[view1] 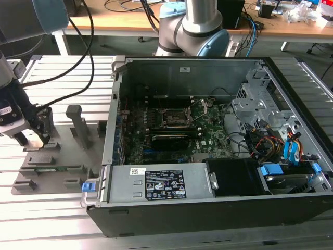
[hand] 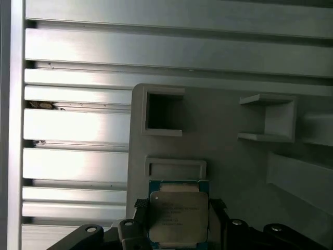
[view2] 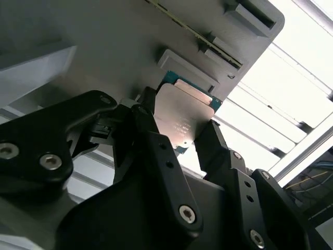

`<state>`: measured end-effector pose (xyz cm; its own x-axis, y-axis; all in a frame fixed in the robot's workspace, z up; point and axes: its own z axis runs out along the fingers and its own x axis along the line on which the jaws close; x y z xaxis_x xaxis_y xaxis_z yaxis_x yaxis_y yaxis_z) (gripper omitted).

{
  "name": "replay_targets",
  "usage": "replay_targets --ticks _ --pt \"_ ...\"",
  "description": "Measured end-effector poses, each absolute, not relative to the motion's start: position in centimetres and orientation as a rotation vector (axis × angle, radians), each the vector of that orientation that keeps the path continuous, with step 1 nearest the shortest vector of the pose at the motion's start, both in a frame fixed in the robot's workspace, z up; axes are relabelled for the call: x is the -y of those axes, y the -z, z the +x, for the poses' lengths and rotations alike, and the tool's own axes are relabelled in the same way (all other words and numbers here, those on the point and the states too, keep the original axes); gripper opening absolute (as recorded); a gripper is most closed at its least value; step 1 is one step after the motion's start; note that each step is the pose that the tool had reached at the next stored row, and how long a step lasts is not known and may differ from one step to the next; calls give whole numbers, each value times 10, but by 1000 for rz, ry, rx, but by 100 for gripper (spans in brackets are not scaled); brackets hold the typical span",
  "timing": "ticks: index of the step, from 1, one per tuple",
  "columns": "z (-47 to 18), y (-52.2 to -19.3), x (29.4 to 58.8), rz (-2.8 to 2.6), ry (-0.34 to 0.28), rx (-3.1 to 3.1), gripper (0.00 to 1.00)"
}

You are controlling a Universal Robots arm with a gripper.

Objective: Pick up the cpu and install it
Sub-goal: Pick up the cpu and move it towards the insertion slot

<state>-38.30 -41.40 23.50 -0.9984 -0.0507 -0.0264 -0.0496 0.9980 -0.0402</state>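
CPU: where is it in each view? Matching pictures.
Exterior view: go to the pincer over the grey tray, at the exterior view's left.
First wrist view: cpu over the tray, at the pincer.
Second wrist view: cpu at the pincer, tray behind.
Shared landmark: the grey tray.

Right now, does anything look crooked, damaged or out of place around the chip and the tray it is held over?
Nothing stands out. In the first wrist view the cpu is held between the fingers over the grey fixture tray, with the tool right at it. No crack or loose part shows on the tray.
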Motion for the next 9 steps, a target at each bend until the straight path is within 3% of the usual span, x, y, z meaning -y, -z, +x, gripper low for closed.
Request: replay_targets --ticks 9 --pt "-383 -251 414 -78 62 -3113 55"
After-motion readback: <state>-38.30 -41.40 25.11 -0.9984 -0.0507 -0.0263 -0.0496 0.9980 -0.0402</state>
